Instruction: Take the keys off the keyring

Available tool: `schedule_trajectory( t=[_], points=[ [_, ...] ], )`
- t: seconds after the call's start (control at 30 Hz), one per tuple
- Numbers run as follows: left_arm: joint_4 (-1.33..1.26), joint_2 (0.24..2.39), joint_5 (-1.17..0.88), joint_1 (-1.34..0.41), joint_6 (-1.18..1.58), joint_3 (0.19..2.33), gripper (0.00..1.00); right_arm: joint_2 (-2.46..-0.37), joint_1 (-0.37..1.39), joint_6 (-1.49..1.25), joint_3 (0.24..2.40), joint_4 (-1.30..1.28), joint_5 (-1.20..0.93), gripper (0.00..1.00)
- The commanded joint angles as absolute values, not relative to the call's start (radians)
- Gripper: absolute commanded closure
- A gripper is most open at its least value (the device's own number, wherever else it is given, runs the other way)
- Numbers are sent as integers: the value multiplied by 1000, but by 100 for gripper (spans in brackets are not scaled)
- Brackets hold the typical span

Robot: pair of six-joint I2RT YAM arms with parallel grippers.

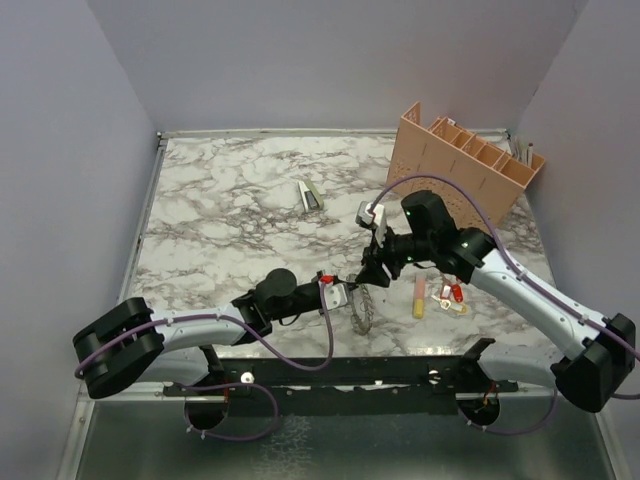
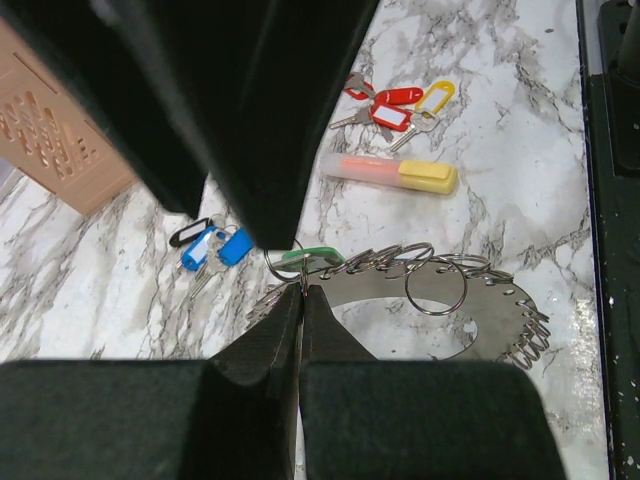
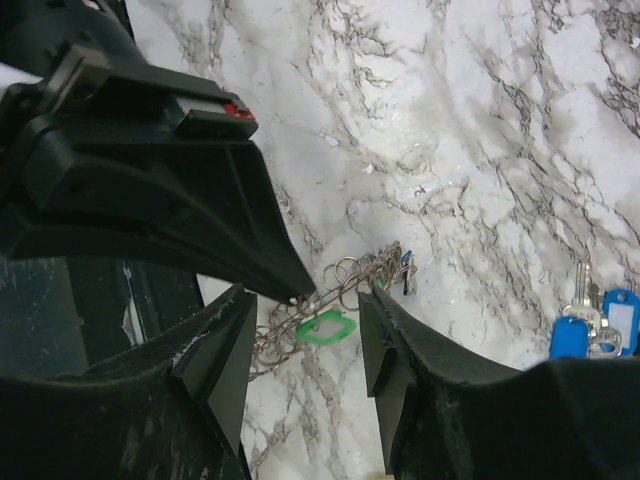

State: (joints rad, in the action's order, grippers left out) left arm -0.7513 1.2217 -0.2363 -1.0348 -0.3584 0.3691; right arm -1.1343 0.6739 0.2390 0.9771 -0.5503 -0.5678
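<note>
The main risk is a bad pinch. The green key [image 2: 312,259] hangs on the keyring [image 2: 490,305] right beside the left end effector [image 2: 302,295], so the right end effector [image 3: 305,310] has little room. If it clamps off-centre, it could catch the metal coil or one of the thin loose rings instead of the green head. A hard tug could then drag the whole keyring out of the left one's narrow hold on its rim, or knock the two end effectors together. The left end effector is clenched tight, nipping the edge of the keyring, which sits lifted near the middle of the near edge of the worktop [image 1: 230,200]. The right end effector is released. Its two fingers stand apart on either side of the green key, and from its wrist view they seem to touch nothing. A pair of blue keys [image 2: 218,248] lies loose on the worktop just beside the keyring, apparently already off it.
</note>
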Motion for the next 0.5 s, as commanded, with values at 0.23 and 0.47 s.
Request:
schedule_trajectory(
  t=[0.23, 0.47],
  points=[
    [-710, 1192, -296, -1039, -399, 371, 100, -1266, 657, 339, 1062, -660, -656, 47],
    [-710, 1190, -294, -1039, -394, 373, 100, -1272, 655, 339, 1050, -654, -674, 60]
  ],
)
